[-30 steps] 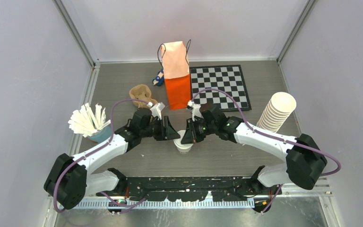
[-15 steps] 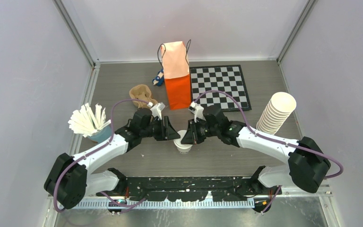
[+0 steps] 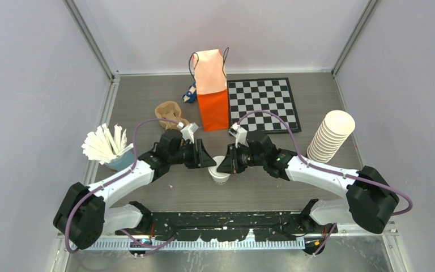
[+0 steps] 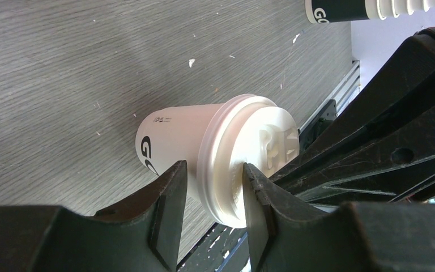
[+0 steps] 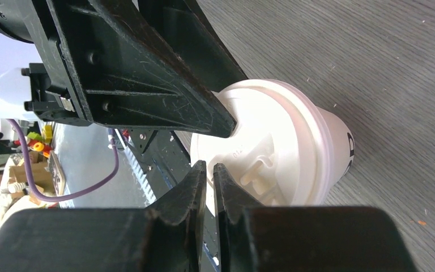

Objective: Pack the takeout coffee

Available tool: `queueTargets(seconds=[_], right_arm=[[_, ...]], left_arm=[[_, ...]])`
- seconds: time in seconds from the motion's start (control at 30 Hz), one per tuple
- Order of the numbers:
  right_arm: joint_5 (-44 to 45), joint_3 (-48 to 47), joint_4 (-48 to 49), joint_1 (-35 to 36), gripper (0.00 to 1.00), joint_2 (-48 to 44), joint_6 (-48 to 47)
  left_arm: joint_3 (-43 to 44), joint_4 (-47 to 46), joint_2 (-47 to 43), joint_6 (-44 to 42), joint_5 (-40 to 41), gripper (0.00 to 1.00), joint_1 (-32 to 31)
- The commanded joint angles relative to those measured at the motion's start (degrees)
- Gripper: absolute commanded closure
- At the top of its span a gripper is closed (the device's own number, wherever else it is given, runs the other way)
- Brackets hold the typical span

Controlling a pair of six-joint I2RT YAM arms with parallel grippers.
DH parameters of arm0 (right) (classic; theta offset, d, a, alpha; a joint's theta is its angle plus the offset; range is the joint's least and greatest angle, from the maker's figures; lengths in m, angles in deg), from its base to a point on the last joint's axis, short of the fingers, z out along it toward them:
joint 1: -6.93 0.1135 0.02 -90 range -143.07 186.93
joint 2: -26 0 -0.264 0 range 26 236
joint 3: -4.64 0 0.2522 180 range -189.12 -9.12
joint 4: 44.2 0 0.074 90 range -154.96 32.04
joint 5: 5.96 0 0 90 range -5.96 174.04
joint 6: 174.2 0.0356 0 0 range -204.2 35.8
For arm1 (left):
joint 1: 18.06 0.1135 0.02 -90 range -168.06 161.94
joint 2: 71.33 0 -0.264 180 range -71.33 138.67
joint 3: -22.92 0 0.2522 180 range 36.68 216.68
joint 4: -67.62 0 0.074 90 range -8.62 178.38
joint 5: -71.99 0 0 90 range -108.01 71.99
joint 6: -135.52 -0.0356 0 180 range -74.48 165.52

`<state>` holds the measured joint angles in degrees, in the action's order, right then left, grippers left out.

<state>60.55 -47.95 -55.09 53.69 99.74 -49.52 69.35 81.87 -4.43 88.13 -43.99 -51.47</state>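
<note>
The takeout coffee (image 3: 221, 171), a small white paper cup with a white sip lid, stands on the table between my two grippers. My left gripper (image 3: 208, 160) straddles the lid's rim. In the left wrist view (image 4: 209, 170) one finger sits under the rim against the cup wall (image 4: 164, 141) and the other lies on the lid top. My right gripper (image 3: 225, 165) is shut and empty, with its tips (image 5: 209, 170) at the lid (image 5: 272, 147) edge opposite the left finger. The orange paper bag (image 3: 211, 96) stands upright behind.
A chessboard mat (image 3: 263, 103) lies right of the bag. A tall stack of lidless white cups (image 3: 331, 135) leans at the right. A teal cup of white sticks (image 3: 110, 148) stands at the left. A brown cardboard carrier (image 3: 170, 112) and a blue object (image 3: 190, 93) lie left of the bag.
My right arm's wrist and forearm have shifted slightly right, with the tips still at the cup. The cup and the left arm have not moved.
</note>
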Motion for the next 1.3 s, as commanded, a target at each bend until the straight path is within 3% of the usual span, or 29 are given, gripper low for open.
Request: queueTargets(seconds=[0.0, 0.2, 0.33, 0.6, 0.87, 1.03, 1.27], right_arm=[[5.56, 4.51, -12.3, 0.02, 0.83, 3.21, -1.58], [4.76, 2.46, -12.91, 0.04, 0.83, 2.85, -1.19], [3.1, -3.86, -16.41, 0.02, 0.8, 1.11, -1.52], [7.3, -14.04, -25.46, 0.06, 0.57, -4.06, -3.83], [17.37, -19.56, -34.49, 0.04, 0.42, -3.43, -8.53], [18.78, -21.29, -36.1, 0.05, 0.42, -1.71, -10.53], [16.62, -22.67, -34.73, -0.09, 0.55, 2.58, -11.35]], left_arm=[[-1.09, 3.25, 1.66, -2.33, 2.68, 0.59, -0.17], [-0.67, 3.13, 1.95, -2.22, 2.35, 0.59, -0.2], [-0.17, 2.76, 1.87, -2.08, 1.69, 0.6, -0.26], [-0.07, -0.21, 2.15, -0.67, -1.09, 0.61, -1.21], [-0.02, -4.03, 1.95, 0.85, -3.23, 0.59, -1.35], [0.61, -3.25, 0.05, 0.79, -1.99, 0.48, -1.31], [3.35, 2.2, -2.78, -1.44, 0.78, 0.4, -1.37]])
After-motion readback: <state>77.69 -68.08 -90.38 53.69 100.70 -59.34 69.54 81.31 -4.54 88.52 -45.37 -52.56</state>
